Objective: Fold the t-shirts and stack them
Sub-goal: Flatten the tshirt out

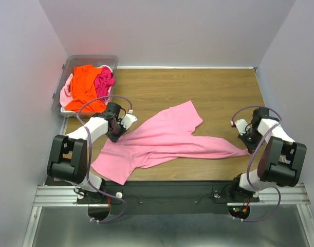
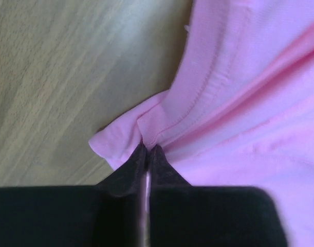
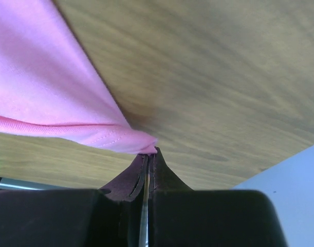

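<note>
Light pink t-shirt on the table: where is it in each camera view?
Top external: light pink t-shirt spread across the wooden tabletop.
Left wrist: fills the right side, hem pinched by the left gripper.
Right wrist: upper left, corner pinched by the right gripper.
Shared landmark: the wooden tabletop.

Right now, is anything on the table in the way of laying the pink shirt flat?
Nothing visible. The pink shirt lies on bare table; the bin of other shirts sits apart at the far left corner. The left gripper and right gripper each pinch its edge.

Pale pink shirt [image 1: 66,88] — mostly buried beneath the orange shirt [image 1: 84,85].
</note>
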Controlling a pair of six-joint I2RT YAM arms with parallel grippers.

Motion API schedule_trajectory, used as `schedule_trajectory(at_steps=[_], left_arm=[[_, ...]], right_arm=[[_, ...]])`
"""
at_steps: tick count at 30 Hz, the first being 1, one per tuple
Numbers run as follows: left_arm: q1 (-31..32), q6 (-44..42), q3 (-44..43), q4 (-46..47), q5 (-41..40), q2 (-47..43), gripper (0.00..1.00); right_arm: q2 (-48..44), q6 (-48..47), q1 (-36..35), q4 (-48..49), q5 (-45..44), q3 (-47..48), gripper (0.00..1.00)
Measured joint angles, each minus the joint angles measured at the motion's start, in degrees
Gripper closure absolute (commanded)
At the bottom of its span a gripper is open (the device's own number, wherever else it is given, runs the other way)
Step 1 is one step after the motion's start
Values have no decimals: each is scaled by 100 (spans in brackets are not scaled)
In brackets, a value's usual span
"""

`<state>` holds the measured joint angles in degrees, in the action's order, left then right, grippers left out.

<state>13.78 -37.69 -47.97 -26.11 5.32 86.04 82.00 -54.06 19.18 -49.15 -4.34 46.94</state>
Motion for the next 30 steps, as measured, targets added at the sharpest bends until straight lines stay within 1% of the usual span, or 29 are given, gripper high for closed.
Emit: schedule_trajectory(at_steps=[1,2,3,5,8,10,12,15,19,21,24,25,26,27,28,29,30], left_arm=[[-2,-66,-31,-109,79,-61,50],[-2,-107,-98,-249,195,-114,46],[0,-116,-221,-380,280,-144,44],[24,-44,-706,-555,573,-142,43],[251,223,-2011,-518,846,229,42],[575,431,-3128,-170,1003,866,41],[841,662,-3860,133,1134,1462,41],[1239,981,-4927,389,1283,2603,39],[1585,1270,-5733,391,1392,3821,39],[1731,1370,-5908,374,1460,4238,38],[1886,1447,-5908,339,1537,4503,38],[1939,1462,-5877,358,1550,4529,40],[1969,1467,-5842,365,1550,4529,45],[1991,1467,-5812,385,1545,4527,52],[2006,1453,-5755,455,1537,4516,62],[2015,1425,-5700,498,1480,4516,80],[2022,1394,-5593,597,1412,4507,87]], right_arm=[[81,4,4,-2,11,85,99],[129,7,4,-4,20,151,99],[195,9,4,2,31,229,99],[334,31,4,13,52,400,99],[391,92,22,13,138,501,99],[409,162,31,4,201,566,99],[459,264,31,7,254,645,99],[533,415,31,7,358,765,99],[601,619,31,7,481,951,99],[625,669,31,11,505,1036,99],[682,752,31,9,535,1106,99],[699,763,31,11,542,1113,99],[721,782,31,7,546,1117,100],[741,791,31,7,551,1119,99],[767,809,31,7,560,1121,99],[782,833,31,7,566,1121,99],[807,848,31,-2,568,1134,99]])
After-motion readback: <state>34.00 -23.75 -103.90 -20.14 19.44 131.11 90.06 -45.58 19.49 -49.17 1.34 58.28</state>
